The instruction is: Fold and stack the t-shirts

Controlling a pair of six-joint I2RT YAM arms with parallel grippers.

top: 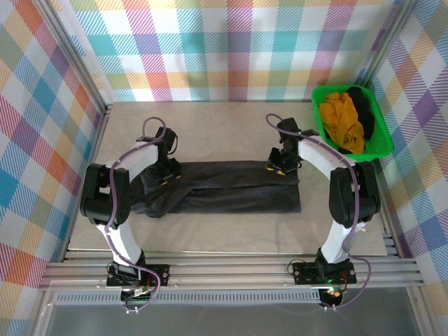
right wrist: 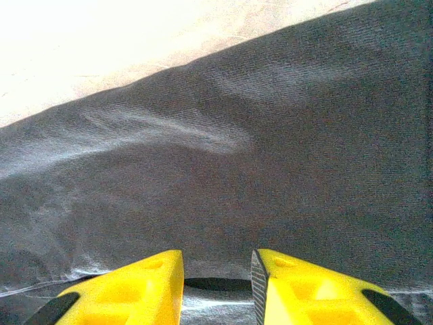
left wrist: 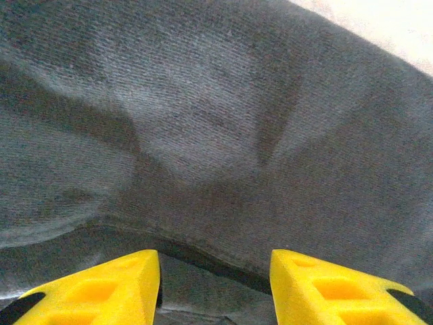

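A charcoal-black t-shirt [top: 231,192] lies on the table as a long band folded lengthwise. Over its far left part my left gripper [top: 168,173] stands open; in the left wrist view its yellow fingers [left wrist: 101,288] straddle a fold edge of the cloth [left wrist: 216,135] without pinching it. My right gripper [top: 278,166] hovers open over the shirt's far right edge. Its fingertips [right wrist: 135,288] sit a small gap apart just above the dark fabric [right wrist: 257,176]. A mustard-yellow t-shirt [top: 341,119] and a black one [top: 364,108] are bunched in the basket.
A bright green plastic basket [top: 381,143] stands at the back right against the checked wall. Beige tabletop [top: 210,133] stretches behind the shirt, and more of it [top: 231,234] lies in front, up to the rail where the arm bases are bolted.
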